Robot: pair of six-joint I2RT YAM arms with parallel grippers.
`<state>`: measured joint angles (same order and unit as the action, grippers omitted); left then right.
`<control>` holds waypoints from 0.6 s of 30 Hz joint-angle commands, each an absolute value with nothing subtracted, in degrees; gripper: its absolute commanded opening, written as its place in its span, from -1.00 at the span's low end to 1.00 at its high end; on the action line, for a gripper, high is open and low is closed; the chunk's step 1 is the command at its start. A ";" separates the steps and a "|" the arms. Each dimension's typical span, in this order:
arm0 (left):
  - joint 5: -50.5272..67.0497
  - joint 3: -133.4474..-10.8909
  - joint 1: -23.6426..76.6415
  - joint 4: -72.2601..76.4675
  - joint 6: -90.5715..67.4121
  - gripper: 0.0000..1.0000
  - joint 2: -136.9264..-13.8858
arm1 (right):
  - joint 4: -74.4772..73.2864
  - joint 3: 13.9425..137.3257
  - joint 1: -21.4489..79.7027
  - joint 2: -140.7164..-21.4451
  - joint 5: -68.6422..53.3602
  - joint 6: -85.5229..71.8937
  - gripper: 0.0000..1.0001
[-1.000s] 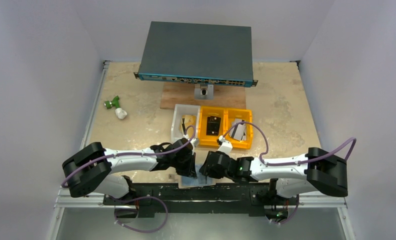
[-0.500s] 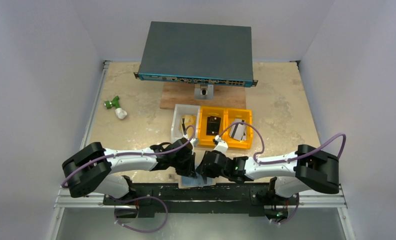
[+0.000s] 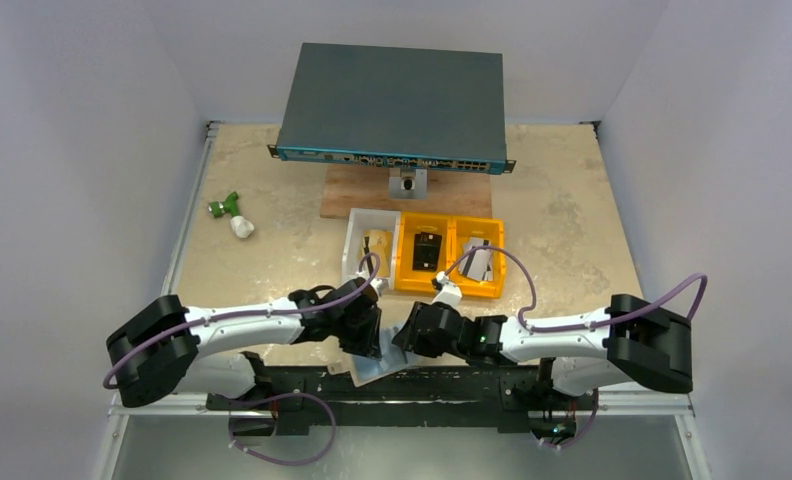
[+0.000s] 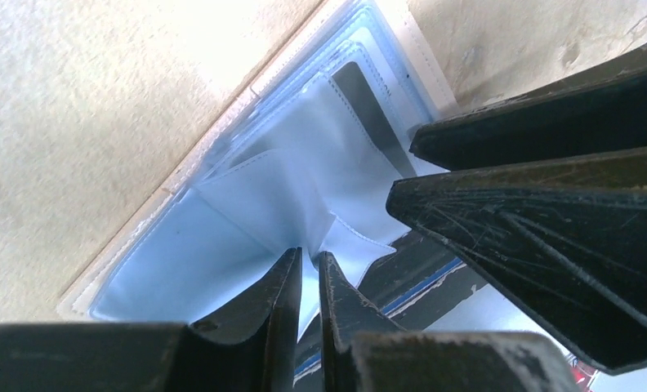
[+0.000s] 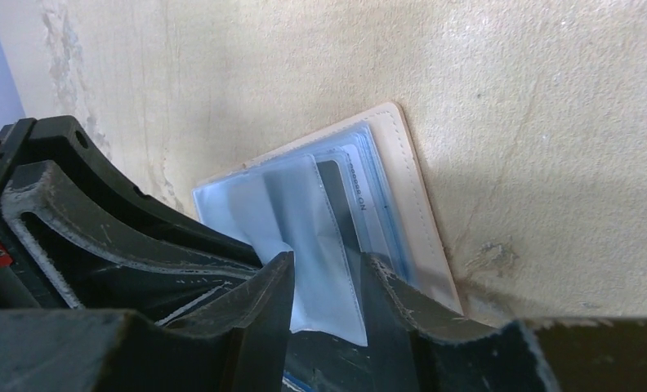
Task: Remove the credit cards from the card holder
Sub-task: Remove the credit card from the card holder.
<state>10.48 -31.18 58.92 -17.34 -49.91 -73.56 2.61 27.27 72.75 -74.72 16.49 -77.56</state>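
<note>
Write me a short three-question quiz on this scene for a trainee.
1. Where does the pale blue folding card holder lie? A in the white bin; B at the beige table's near edge; C on the grey switch.
2. True or false: the left pincer pinches a flap of the holder's blue lining.
3. Fill in: the small black block sits in an ___ plastic bin.
Key: 1 B; 2 true; 3 orange.

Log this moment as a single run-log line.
card holder: open, near edge | left gripper: pinching pale-blue flap | right gripper: open astride clear sleeve | card: in pocket
</note>
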 commanded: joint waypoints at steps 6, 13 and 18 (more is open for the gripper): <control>7.13 -32.75 58.89 -24.59 -48.65 -0.73 -69.18 | 8.45 26.48 72.77 -76.96 14.24 -77.64 -0.24; 2.28 -32.12 58.89 -30.43 -50.91 -0.74 -66.24 | 6.84 26.76 72.77 -76.46 14.49 -77.88 -0.27; -2.50 -31.06 58.97 -36.95 -54.34 -0.61 -59.06 | 4.22 27.27 72.77 -75.24 15.57 -77.36 -0.27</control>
<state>3.09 -31.24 58.94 -30.70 -51.07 -64.20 6.42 26.87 72.73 -76.75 14.83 -77.54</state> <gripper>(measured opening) 0.183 0.371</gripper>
